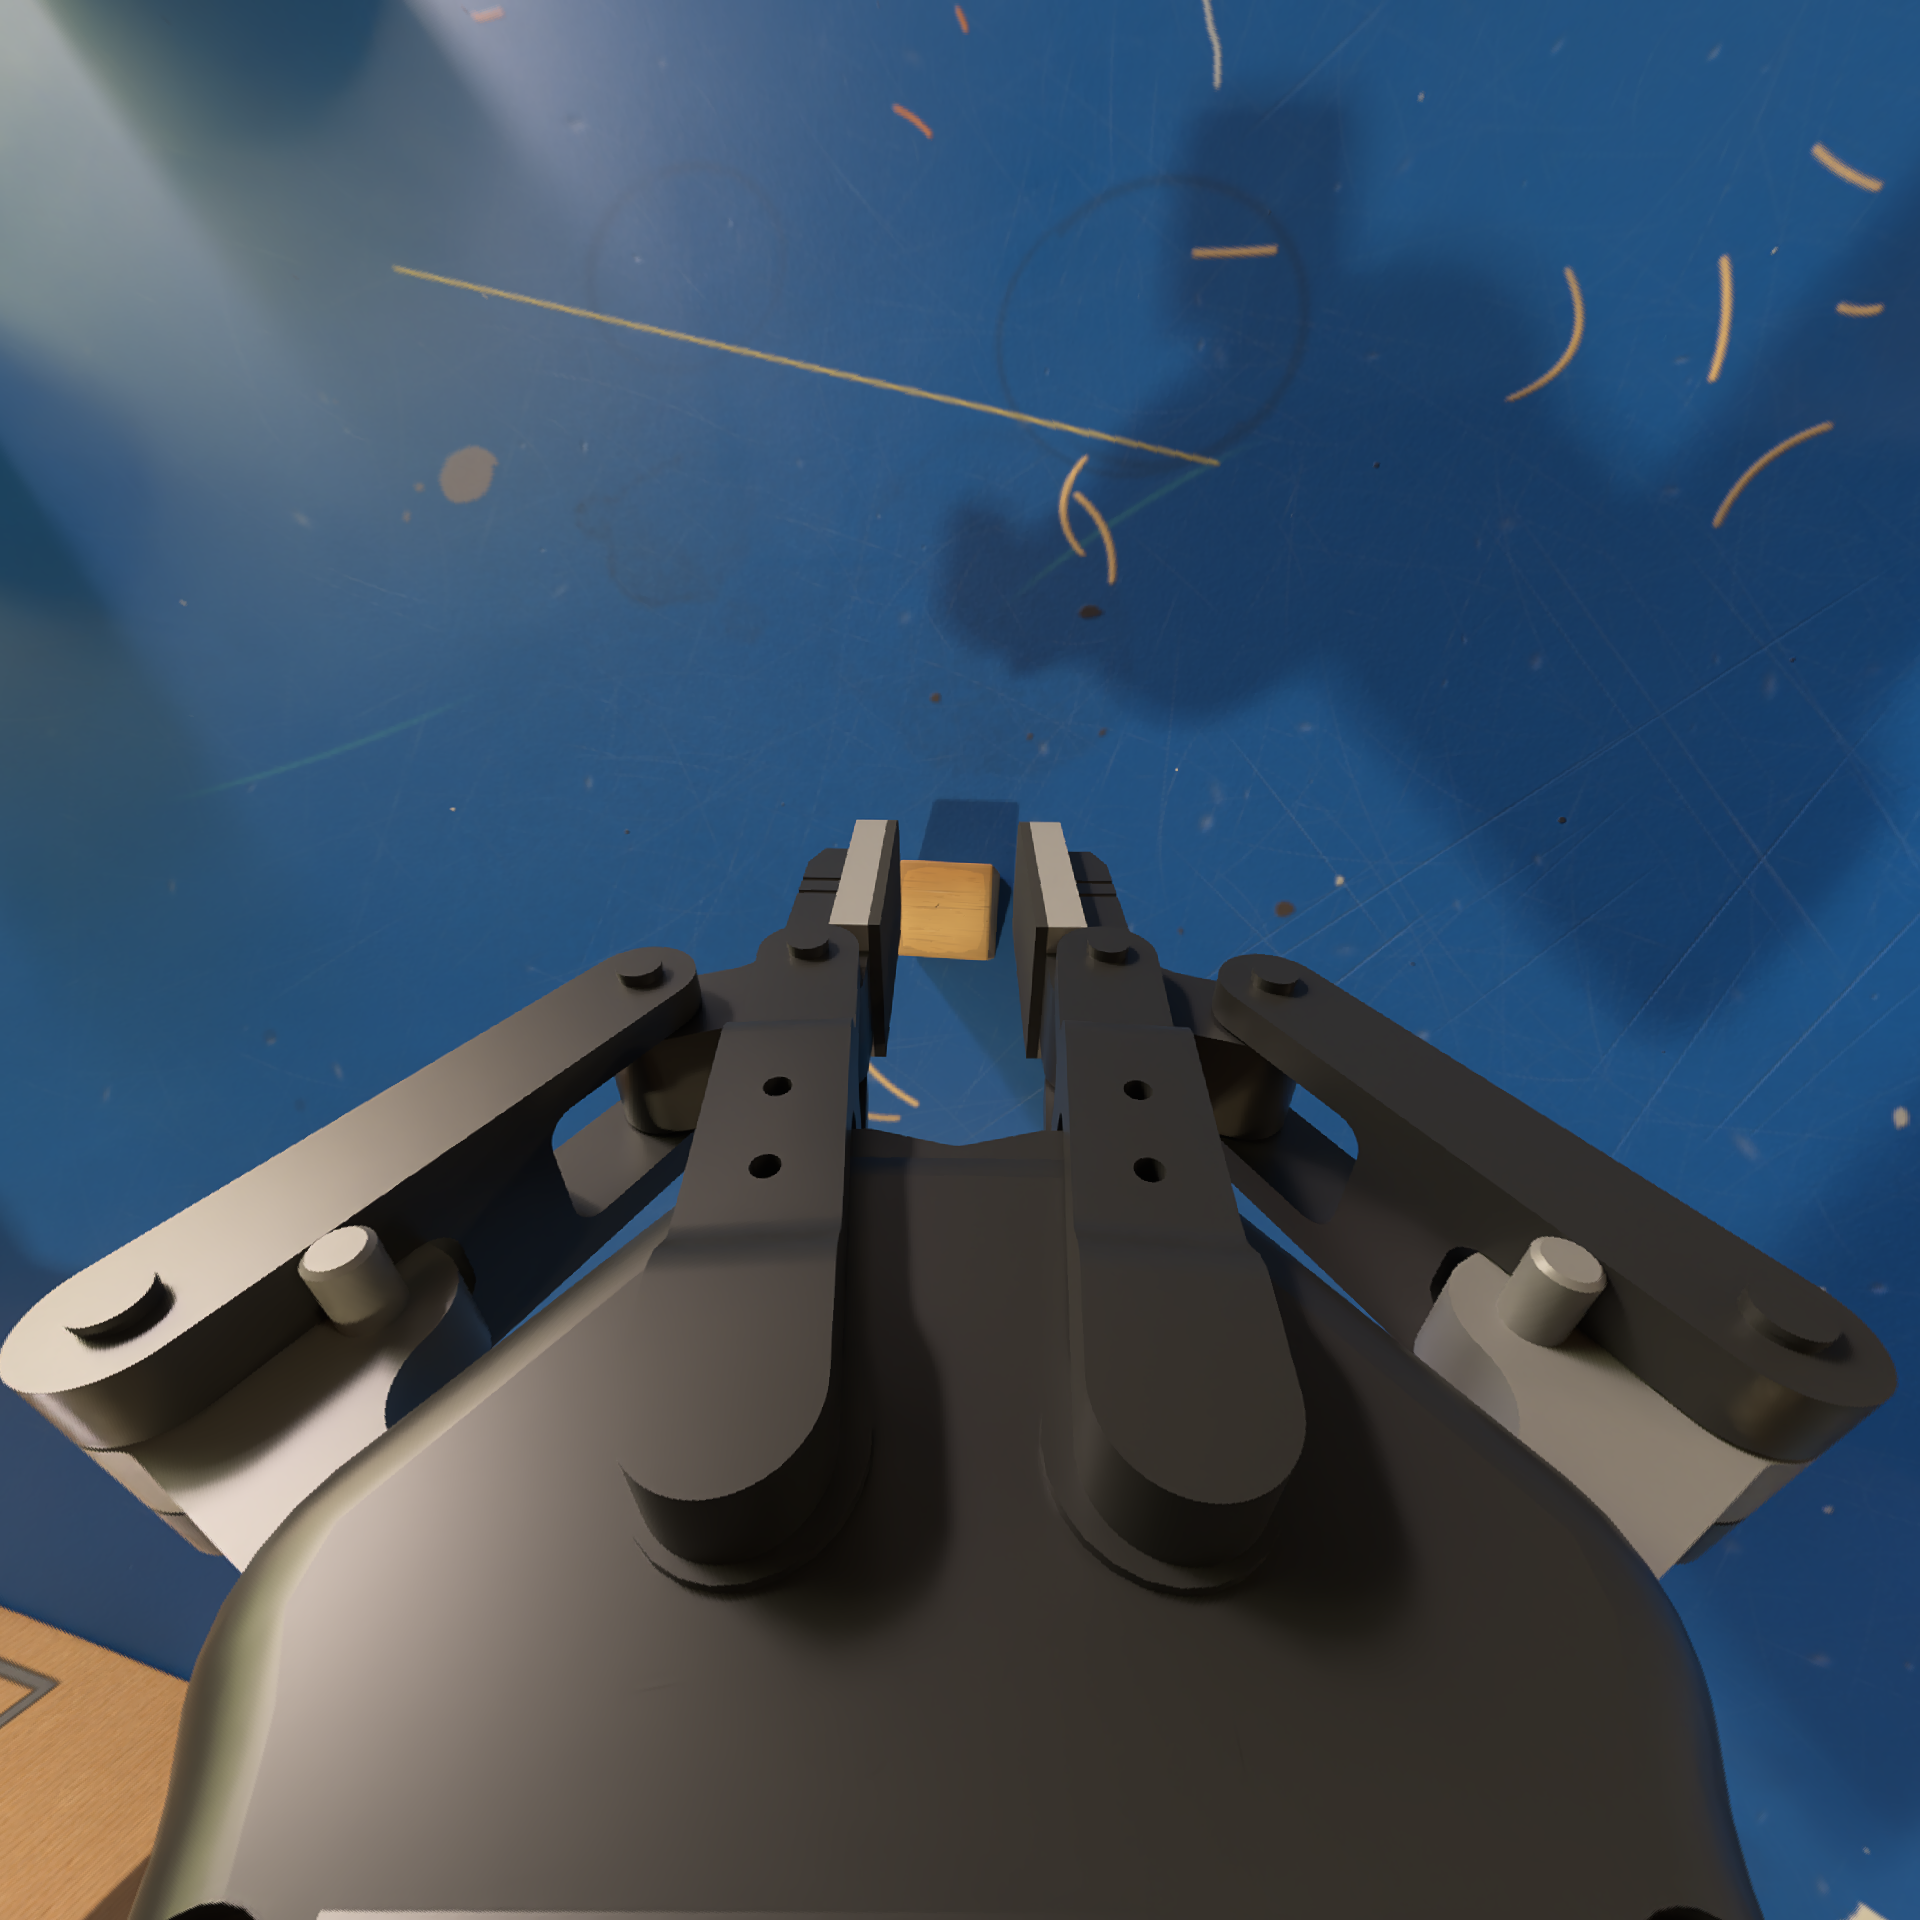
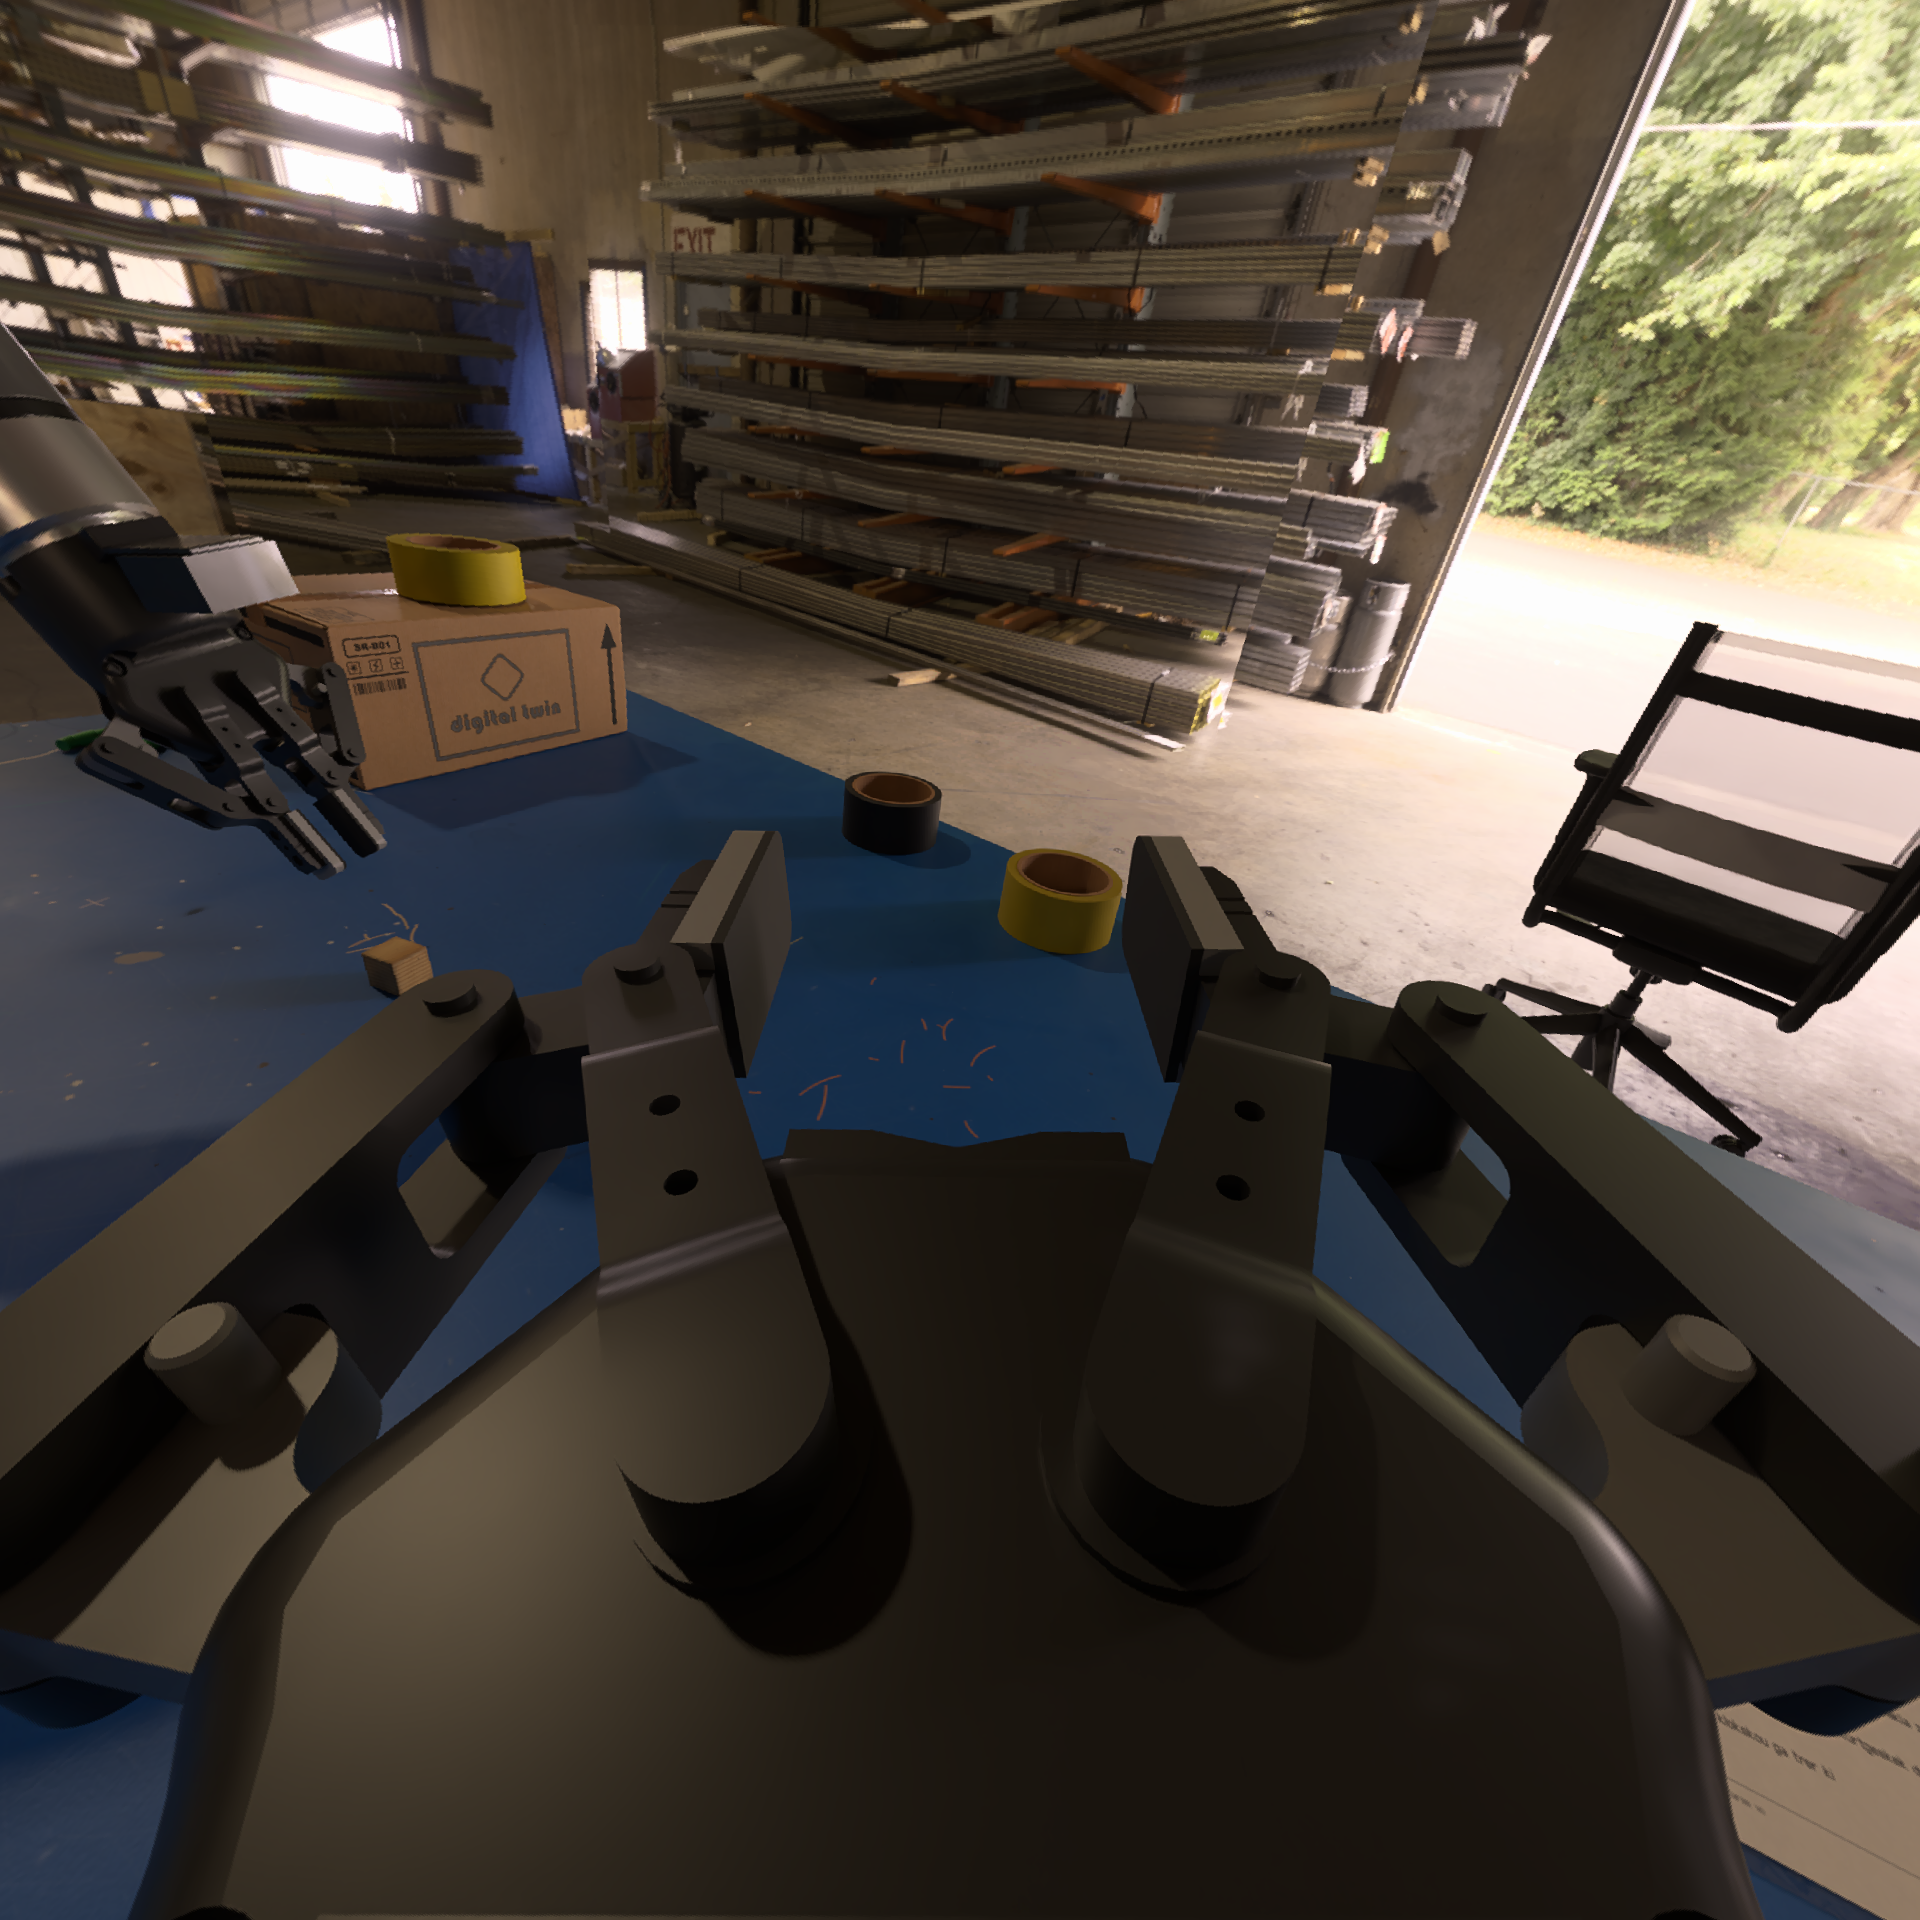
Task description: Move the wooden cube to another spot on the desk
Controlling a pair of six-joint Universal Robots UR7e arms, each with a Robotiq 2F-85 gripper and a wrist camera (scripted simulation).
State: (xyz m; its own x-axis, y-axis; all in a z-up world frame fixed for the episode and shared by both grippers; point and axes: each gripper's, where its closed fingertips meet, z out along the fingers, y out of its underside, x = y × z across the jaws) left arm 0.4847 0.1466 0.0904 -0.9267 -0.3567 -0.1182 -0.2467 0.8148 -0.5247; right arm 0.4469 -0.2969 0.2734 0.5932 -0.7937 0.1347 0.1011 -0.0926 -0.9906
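The wooden cube (image 1: 945,909) lies on the blue desk (image 1: 520,727), seen between the fingers of my left gripper (image 1: 958,842). The left gripper hangs above the cube with its jaws a little apart, not touching it. In the right wrist view the cube (image 2: 397,964) sits on the desk at the left, with the left gripper (image 2: 327,836) above and behind it. My right gripper (image 2: 956,935) is open and empty, held over the desk (image 2: 623,831) to the right of the cube.
A cardboard box (image 2: 488,675) with a yellow tape roll (image 2: 457,568) on top stands behind the left gripper. A black tape roll (image 2: 891,812) and a yellow tape roll (image 2: 1060,899) sit near the desk's far edge. An office chair (image 2: 1725,831) stands beyond it.
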